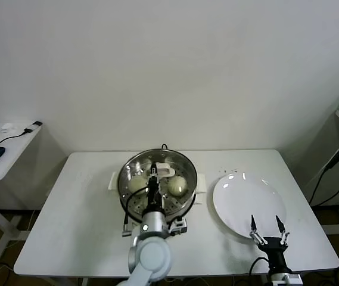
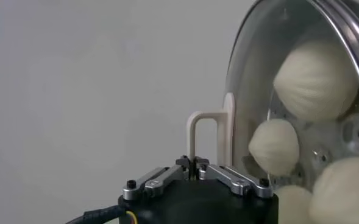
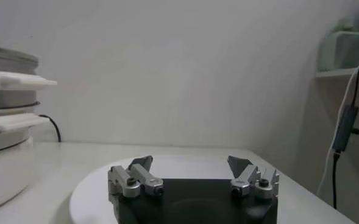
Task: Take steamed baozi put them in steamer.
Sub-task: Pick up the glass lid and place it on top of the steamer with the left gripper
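The steamer (image 1: 160, 179), a round shiny steel pot with a perforated tray, stood near the middle of the white table (image 1: 86, 208), its open mouth facing straight up. A white side handle (image 1: 112, 179) stuck out on the robot's left and another on the right, so its widest line ran side to side. Being round, the pot itself had no long axis.

Inside lay the steamed baozi (image 1: 177, 185), pale cream and domed. The head view showed two clearly, side by side; the left wrist view showed at least four (image 2: 316, 79), with faint pleats, seen through the glass lid (image 2: 252, 103).

That lid was over the pot, level rather than tilted. The left gripper (image 1: 155, 177) hung above the steamer's centre, its fingers (image 2: 225, 176) pressed together on the lid's white loop handle (image 2: 202, 137).

Just to the robot's right of the steamer lay a flat white plate (image 1: 240, 202), apart from it. The right gripper (image 1: 267, 229) sat over the plate's near edge, jaws spread wide and holding nothing.
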